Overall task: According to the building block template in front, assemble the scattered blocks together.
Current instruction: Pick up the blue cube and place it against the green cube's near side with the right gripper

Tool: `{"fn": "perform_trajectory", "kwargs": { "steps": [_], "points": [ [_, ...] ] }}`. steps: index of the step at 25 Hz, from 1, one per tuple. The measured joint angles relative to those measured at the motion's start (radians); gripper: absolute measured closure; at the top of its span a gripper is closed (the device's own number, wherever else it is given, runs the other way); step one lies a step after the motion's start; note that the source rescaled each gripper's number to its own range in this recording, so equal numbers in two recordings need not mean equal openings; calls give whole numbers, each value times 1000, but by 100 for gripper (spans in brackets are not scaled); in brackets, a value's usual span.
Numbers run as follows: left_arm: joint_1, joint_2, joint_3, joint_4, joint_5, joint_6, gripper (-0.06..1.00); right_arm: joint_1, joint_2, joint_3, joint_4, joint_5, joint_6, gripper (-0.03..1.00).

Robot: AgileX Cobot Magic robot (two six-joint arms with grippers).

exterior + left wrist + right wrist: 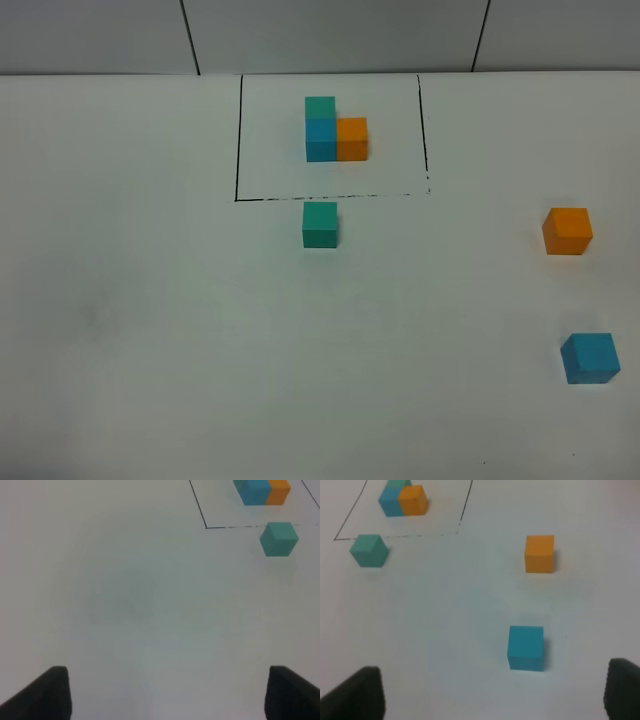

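Left wrist view: my left gripper point(167, 675) gapes empty, with the teal cube point(278, 539) well ahead, just outside the template point(260, 491). My right gripper point(494, 674) also gapes empty, the blue cube point(525, 648) just ahead and the orange cube point(539, 554) beyond it.

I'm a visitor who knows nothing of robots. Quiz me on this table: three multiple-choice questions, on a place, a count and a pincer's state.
1. Where is the loose teal-green cube relative to the black frame? A. inside it B. just outside its dashed line C. far off
2. How many loose cubes lie outside the frame? A. two B. five C. three
3. How is the right pincer? A. open, empty B. shut on a cube C. shut on nothing
Key: B, it sits just past that line; C, the teal-green one, an orange cube, a blue cube; A, its fingers stand wide apart, nothing between.
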Motion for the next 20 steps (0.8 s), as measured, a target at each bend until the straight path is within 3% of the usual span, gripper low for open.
{"fn": "perform_trajectory", "kwargs": {
  "steps": [20],
  "points": [
    [0, 0, 0, -1, 0, 0, 30, 0, 0, 0, 0, 0, 0, 19]
  ]
}}
